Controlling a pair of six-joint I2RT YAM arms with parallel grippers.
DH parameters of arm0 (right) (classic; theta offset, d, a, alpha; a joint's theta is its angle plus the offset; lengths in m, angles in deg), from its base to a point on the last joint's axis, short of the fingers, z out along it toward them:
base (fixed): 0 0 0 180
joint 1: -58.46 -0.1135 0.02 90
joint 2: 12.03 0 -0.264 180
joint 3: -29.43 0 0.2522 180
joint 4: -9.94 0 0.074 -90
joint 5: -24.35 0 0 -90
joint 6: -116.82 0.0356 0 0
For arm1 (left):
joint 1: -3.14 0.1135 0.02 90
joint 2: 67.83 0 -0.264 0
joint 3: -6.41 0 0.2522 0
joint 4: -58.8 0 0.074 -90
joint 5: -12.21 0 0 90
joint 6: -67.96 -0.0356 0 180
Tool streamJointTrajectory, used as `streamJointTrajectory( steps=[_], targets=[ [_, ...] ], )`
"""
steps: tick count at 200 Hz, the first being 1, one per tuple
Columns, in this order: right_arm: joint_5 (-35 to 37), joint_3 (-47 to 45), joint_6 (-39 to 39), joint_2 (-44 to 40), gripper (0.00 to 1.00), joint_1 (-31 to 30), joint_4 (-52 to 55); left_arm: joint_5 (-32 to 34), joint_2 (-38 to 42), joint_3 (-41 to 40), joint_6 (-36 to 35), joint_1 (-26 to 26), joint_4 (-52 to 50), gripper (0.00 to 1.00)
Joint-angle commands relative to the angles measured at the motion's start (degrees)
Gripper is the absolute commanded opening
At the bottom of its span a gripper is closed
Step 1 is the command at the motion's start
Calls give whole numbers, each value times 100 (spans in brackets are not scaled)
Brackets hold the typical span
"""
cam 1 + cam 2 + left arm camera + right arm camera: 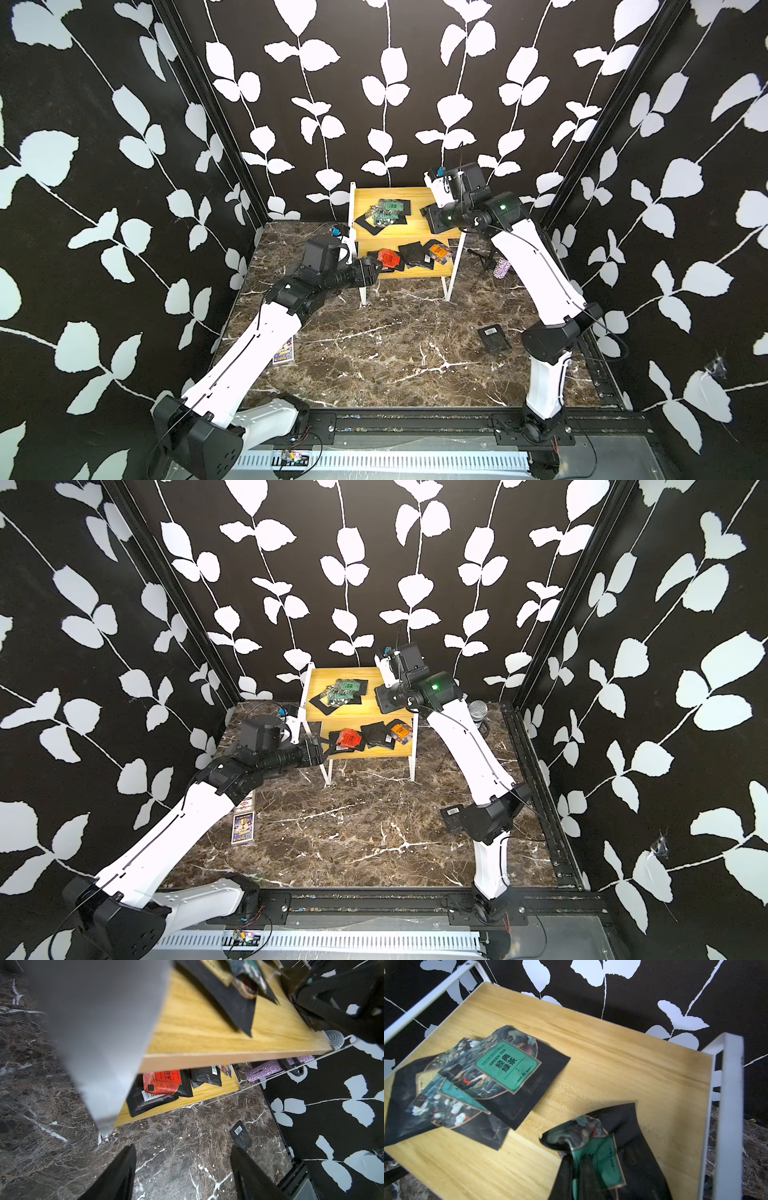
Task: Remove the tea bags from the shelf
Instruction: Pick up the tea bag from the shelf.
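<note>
Nearest, the left gripper (182, 1147) is held spread over the table (374, 353), beside the shelf (415, 199) at its back edge. On both boards tea bags (384, 210) are scattered; near the upper board's right edge a green-labelled tea bag (600, 1147) is pinched by the right gripper (578, 1159).

Lab test booth: leaf-print walls (374, 104), marble-look tabletop (374, 353), arm-mounting rail (415, 426)

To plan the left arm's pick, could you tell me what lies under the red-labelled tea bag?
Under the red-labelled tea bag lies a black sachet showing a white barcode; the rest of it is covered.
</note>
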Motion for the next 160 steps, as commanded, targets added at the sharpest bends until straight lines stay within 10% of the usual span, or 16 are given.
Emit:
streamJointTrajectory(
  steps=[1,160],
  targets=[
    [-118,273,-169,159,0,-136,693,-98,-50,36,5,-27,18,67],
    [-16,-1601,-372,-1675,0,-495,-296,-177,-198,135,-129,-51,-35,67]
  ],
)
